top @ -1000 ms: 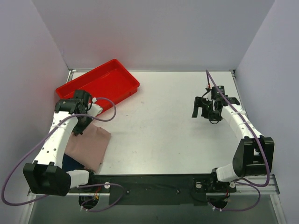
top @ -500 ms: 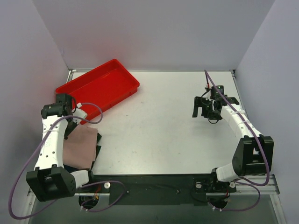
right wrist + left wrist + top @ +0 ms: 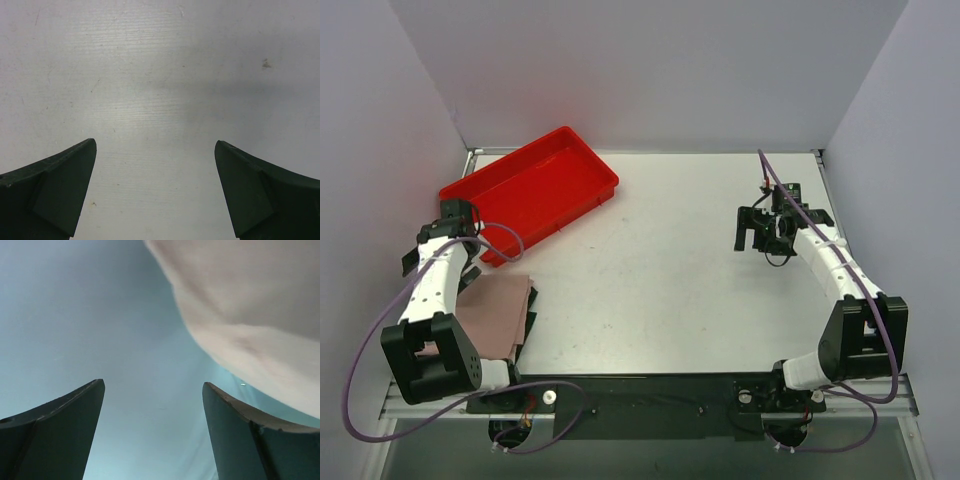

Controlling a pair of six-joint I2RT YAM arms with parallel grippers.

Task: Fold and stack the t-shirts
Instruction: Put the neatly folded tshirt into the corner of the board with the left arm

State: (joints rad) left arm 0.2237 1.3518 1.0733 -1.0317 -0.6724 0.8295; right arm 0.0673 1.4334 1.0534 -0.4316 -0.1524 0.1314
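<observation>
I find the left fingers point(image 3: 60, 435) spread apart, gripping nothing. The folded dusty-pink cloth shirt point(image 3: 495, 315) lies just beside them, atop a navy blue folded shirt point(image 3: 528, 320). The right fingers point(image 3: 55, 185) stand wide apart over the white tabletop point(image 3: 660, 270), well apart from both.

A white table point(image 3: 660, 300) stands boxed in by 3 plain, pale lavender walls point(image 3: 650, 70) under soft, even light; the grey strip point(image 3: 650, 455) beyond its near edge is possibly floor.
</observation>
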